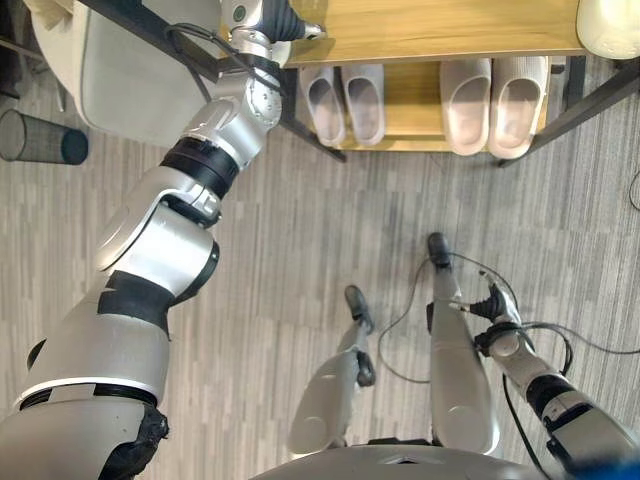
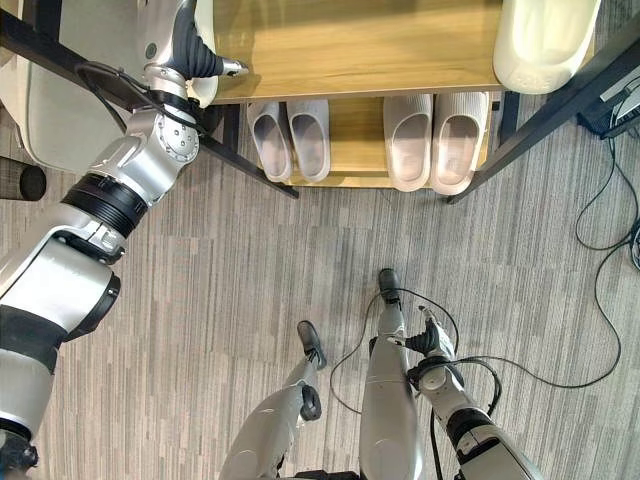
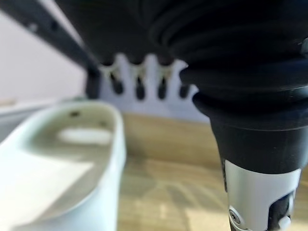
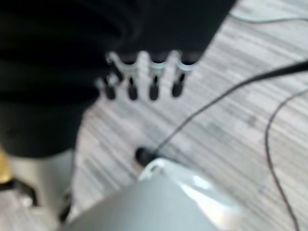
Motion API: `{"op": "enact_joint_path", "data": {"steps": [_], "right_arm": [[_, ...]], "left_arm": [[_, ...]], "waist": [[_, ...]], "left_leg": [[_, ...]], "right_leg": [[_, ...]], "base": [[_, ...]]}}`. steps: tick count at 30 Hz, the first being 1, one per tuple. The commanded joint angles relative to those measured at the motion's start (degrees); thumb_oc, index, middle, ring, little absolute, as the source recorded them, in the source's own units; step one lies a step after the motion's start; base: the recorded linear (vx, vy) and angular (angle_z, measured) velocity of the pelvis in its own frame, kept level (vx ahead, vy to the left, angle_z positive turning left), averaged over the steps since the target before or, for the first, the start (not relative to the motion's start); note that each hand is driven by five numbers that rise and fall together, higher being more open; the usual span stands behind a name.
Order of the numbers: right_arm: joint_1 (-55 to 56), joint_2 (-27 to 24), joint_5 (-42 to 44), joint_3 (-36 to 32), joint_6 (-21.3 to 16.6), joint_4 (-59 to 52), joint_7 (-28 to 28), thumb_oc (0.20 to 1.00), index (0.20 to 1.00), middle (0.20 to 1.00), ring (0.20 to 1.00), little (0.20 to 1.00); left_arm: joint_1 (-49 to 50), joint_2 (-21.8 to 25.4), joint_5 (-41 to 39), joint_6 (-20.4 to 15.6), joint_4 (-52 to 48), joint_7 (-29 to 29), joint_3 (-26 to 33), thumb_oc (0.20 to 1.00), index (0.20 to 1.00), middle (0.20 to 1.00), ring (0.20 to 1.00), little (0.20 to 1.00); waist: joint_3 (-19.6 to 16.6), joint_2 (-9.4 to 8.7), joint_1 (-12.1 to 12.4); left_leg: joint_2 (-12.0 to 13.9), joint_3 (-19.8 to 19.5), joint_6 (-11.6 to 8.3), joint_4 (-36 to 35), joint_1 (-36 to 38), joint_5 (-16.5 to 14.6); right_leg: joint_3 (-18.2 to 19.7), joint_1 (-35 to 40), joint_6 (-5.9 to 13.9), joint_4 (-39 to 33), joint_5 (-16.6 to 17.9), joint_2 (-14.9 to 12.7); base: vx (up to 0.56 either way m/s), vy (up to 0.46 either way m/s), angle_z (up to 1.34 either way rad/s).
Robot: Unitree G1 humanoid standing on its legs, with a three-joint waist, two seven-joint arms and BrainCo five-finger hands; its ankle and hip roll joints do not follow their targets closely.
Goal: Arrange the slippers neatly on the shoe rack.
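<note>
My left hand (image 1: 275, 22) reaches over the left end of the shoe rack's wooden top board (image 1: 430, 30). In the left wrist view its fingers (image 3: 139, 86) are straight and hold nothing. A pale slipper (image 3: 62, 159) lies on the board just beside that hand. Another pale slipper (image 2: 545, 40) rests at the board's right end. On the lower shelf (image 2: 360, 125) stand a grey-lilac pair (image 1: 345, 100) and a beige pair (image 1: 495, 100), heels outward. My right hand (image 2: 425, 340) hangs low over the floor, and its fingers (image 4: 154, 79) are relaxed and empty.
A dark mesh bin (image 1: 40, 138) stands on the floor at the far left. A pale grey seat-like object (image 1: 130, 70) sits left of the rack behind its black diagonal legs (image 1: 310, 130). Striped grey carpet (image 1: 330, 230) spreads in front of the rack.
</note>
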Motion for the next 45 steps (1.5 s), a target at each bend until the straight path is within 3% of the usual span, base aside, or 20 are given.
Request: {"op": "enact_joint_path", "data": {"steps": [1,4,12,14,17,24,35,38,41,42,45], "right_arm": [[1.3,1.3,2.1,-0.4,-0.4,1.2,0.0,1.000,1.000,1.000,1.000,1.000],[1.7,1.7,2.7,-0.9,-0.7,1.2,0.0,1.000,1.000,1.000,1.000,1.000],[3.7,2.5,3.8,-1.9,-1.2,2.1,0.5,1.000,1.000,1.000,1.000,1.000],[3.9,2.8,3.9,-1.9,-1.3,2.4,0.7,1.000,1.000,1.000,1.000,1.000],[3.4,2.6,4.0,-1.9,-1.3,2.7,0.6,1.000,1.000,1.000,1.000,1.000],[2.1,2.9,4.7,-1.4,-1.7,3.5,0.0,1.000,1.000,1.000,1.000,1.000],[2.0,3.3,5.6,-0.8,-2.2,4.3,0.0,1.000,1.000,1.000,1.000,1.000],[1.6,3.2,6.0,-0.7,-2.4,4.4,-0.2,1.000,1.000,1.000,1.000,1.000],[1.1,3.4,6.1,-0.4,-2.2,4.8,-0.3,1.000,1.000,1.000,1.000,1.000],[1.0,3.4,6.3,-0.5,-2.1,5.0,-0.3,1.000,1.000,1.000,1.000,1.000],[0.5,3.8,6.9,-0.5,-1.8,5.6,-0.3,1.000,1.000,1.000,1.000,1.000]], "left_arm": [[-7.4,4.8,-0.1,0.3,6.9,2.9,3.1,1.000,1.000,1.000,1.000,1.000],[-8.1,5.9,-0.4,0.6,7.6,3.2,3.3,1.000,1.000,1.000,1.000,1.000],[-5.4,8.2,0.8,-0.3,3.2,4.6,3.8,0.843,0.843,0.843,0.843,0.843],[-4.8,8.5,1.4,-0.3,2.6,4.8,3.8,0.859,0.859,0.859,0.859,0.859],[-6.1,8.1,2.0,1.1,5.8,4.2,2.6,1.000,1.000,1.000,1.000,1.000],[-9.4,7.5,4.8,4.4,12.5,4.5,0.6,1.000,1.000,1.000,1.000,1.000],[-9.6,7.9,5.7,6.0,16.7,4.3,0.1,1.000,1.000,1.000,1.000,1.000],[-9.2,7.3,5.3,6.4,18.9,3.9,0.5,0.865,0.865,0.865,0.865,0.865],[-9.3,6.3,4.8,6.2,19.6,3.2,0.6,0.457,0.457,0.457,0.457,0.457],[-9.0,5.9,4.5,6.1,19.7,3.1,0.9,0.200,0.200,0.200,0.200,0.200],[-8.2,3.7,2.5,5.4,20.4,2.1,2.4,0.200,0.200,0.200,0.200,0.200]], "waist": [[-2.1,0.29,0.1],[-2.4,0.33,0.1],[-3.6,-0.32,0.5],[-3.9,-0.39,0.5],[-4.2,-0.71,0.4],[-4.7,-2.11,0.7],[-6.5,-3.24,0.8],[-7.2,-3.47,0.6],[-7.6,-3.70,0.7],[-7.5,-3.76,0.7],[-7.4,-3.73,0.5]], "left_leg": [[1.9,-3.7,-2.74,0.3,-3.5,1.0],[1.9,-3.5,-2.74,0.3,-4.0,0.8],[1.5,-3.0,-2.60,0.3,-3.6,0.2],[1.3,-2.9,-2.55,0.3,-3.4,-0.1],[1.1,-2.8,-2.53,0.3,-3.5,-0.3],[0.9,-2.6,-2.55,0.3,-5.0,-0.5],[0.9,-2.1,-2.76,0.3,-6.8,-0.4],[1.0,-1.8,-2.90,0.3,-7.4,-0.5],[1.0,-1.6,-2.91,0.3,-8.5,-0.4],[1.0,-1.6,-2.93,0.3,-8.6,-0.4],[1.1,-1.5,-2.93,0.3,-9.3,-0.1]], "right_leg": [[-0.1,1.0,5.52,5.8,-8.0,-1.5],[-0.4,0.8,5.69,5.2,-7.6,-1.6],[-0.7,2.0,5.98,3.7,-6.8,-1.9],[-0.8,2.5,6.02,3.0,-6.5,-2.0],[-0.9,3.2,6.12,1.6,-6.0,-2.1],[-1.8,3.8,6.26,-2.7,-3.6,-2.4],[-1.9,3.9,6.12,-6.6,-1.7,-2.4],[-2.0,3.8,6.14,-7.7,-1.0,-2.4],[-1.9,2.9,6.19,-8.5,-0.4,-2.4],[-1.8,2.8,6.17,-8.5,-0.3,-2.4],[-1.6,2.0,6.08,-8.6,-0.2,-2.3]], "base": [[0.05,0.022,0.04],[0.05,0.012,0.01],[0.06,0.020,0.01],[0.05,0.028,-0.01],[0.04,0.021,-0.01],[0.04,-0.006,-0.01],[0.04,0.000,-0.02],[0.04,0.002,-0.02],[0.03,-0.010,-0.04],[0.00,0.000,0.00],[0.00,0.000,0.00]]}}
